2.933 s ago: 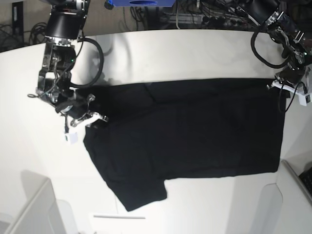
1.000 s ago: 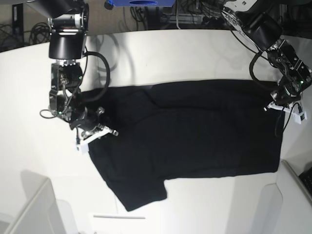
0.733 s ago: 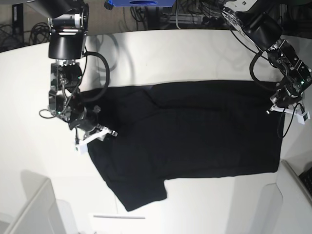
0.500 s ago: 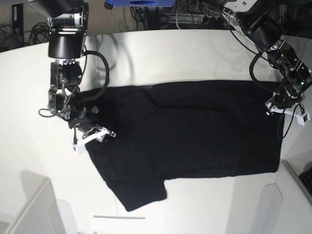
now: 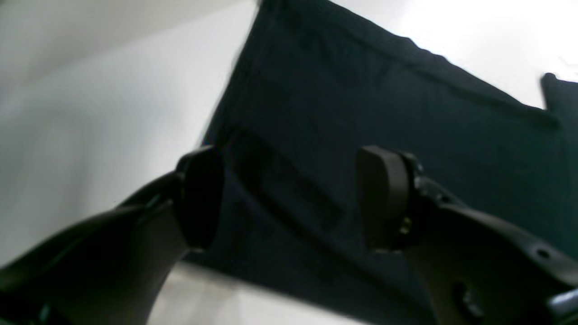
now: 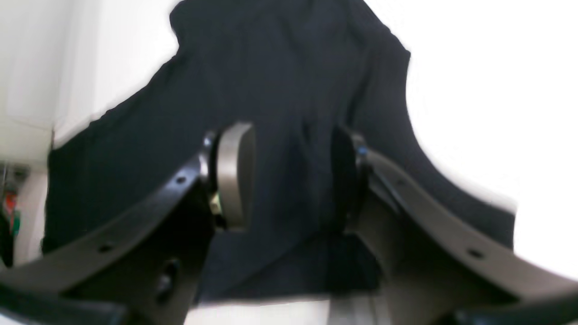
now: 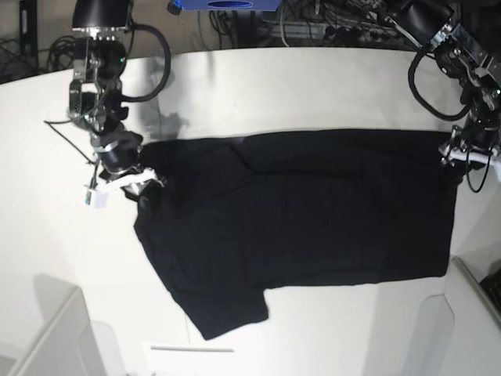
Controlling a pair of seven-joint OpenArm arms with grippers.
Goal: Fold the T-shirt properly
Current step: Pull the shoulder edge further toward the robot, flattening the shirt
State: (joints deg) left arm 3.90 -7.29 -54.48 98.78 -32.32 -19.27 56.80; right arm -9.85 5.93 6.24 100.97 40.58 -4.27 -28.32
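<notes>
The black T-shirt (image 7: 305,211) lies spread flat on the white table (image 7: 313,86), plain side up, with one sleeve (image 7: 223,309) pointing toward the near edge. My right gripper (image 7: 124,188) hovers at the shirt's left edge. In the right wrist view this gripper (image 6: 291,178) is open, and dark cloth (image 6: 280,90) lies below the gap between its fingers (image 6: 235,176). My left gripper (image 7: 468,157) sits at the shirt's far right corner. In the left wrist view it (image 5: 291,198) stands open above the hem (image 5: 406,67), holding nothing.
White bins stand at the near left (image 7: 47,329) and near right (image 7: 470,313) corners. A thin white strip (image 7: 192,348) lies near the front edge. Cables and a blue object (image 7: 227,4) sit behind the table.
Both grippers have opened and let go of the shirt. The right gripper has drawn back toward the far left, and the left one has shifted slightly toward the far edge.
</notes>
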